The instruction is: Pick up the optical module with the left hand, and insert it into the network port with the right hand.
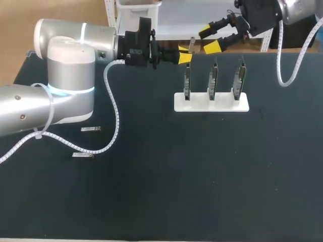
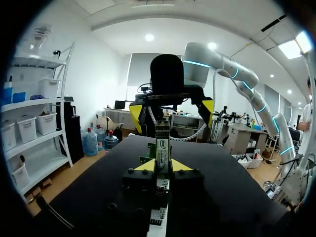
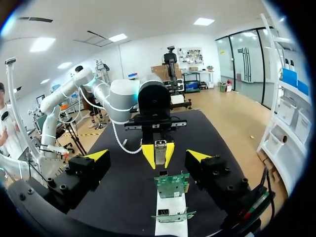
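Your left claw (image 1: 184,57) is clamped on the module (image 2: 162,148), holding it upright in the air close to the row of boards (image 1: 213,78) in the white stand (image 1: 212,103). Just beyond it, your right claw (image 1: 210,39) faces the module with its fingers spread wide, not touching it. Watch the handover: if the right closes off-centre, or the left lets go too soon, the module could twist or drop onto the boards, and a crooked grip would likely jam when you plug it in.
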{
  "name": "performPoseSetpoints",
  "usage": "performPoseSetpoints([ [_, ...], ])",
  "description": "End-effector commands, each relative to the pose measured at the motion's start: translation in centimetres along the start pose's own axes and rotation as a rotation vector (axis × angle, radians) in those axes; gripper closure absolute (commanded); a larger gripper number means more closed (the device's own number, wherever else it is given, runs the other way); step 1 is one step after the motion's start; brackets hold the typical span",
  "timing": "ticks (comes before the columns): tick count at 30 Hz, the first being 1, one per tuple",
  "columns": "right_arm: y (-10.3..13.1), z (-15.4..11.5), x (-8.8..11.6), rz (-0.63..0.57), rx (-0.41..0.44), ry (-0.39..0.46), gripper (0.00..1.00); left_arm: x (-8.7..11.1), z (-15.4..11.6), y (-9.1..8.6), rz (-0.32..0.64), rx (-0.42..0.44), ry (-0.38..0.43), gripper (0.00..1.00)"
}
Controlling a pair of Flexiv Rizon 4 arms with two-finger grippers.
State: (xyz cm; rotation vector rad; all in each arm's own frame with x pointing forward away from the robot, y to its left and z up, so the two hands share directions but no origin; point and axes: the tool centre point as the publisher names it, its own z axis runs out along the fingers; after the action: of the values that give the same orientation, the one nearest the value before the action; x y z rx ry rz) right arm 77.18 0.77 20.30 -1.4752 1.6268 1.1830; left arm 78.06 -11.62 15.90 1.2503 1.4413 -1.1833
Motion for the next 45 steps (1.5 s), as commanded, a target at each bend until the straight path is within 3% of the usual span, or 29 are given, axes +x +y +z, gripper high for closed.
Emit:
performPoseSetpoints([
  [1, 0.5, 0.5, 0.0, -0.004, 0.125, -0.001, 0.00, 0.0, -0.1, -0.2, 0.001, -0.004, -0.001, 1.00],
  [21, -0.1, 2.1, -0.8, -0.032, 0.052, 0.018, 0.00, 0.0, -0.1, -0.2, 0.001, -0.004, -0.001, 1.00],
  [39, 0.2, 2.9, -0.9, -0.032, 0.042, 0.028, 0.00, 0.0, -0.1, -0.2, 0.001, -0.004, -0.001, 1.00],
  [40, 0.2, 2.9, -0.9, -0.032, 0.043, 0.029, 0.58, 0.0, -0.1, -0.2, 0.001, -0.004, -0.001, 1.00],
  [41, 0.2, 2.9, -0.9, -0.032, 0.045, 0.030, 1.00, 0.0, -0.1, -0.2, 0.001, -0.004, -0.001, 1.00],
  [45, 0.3, 2.9, -1.0, -0.033, 0.047, 0.027, 1.00, 0.0, -0.1, -0.2, 0.001, -0.004, -0.001, 1.00],
])
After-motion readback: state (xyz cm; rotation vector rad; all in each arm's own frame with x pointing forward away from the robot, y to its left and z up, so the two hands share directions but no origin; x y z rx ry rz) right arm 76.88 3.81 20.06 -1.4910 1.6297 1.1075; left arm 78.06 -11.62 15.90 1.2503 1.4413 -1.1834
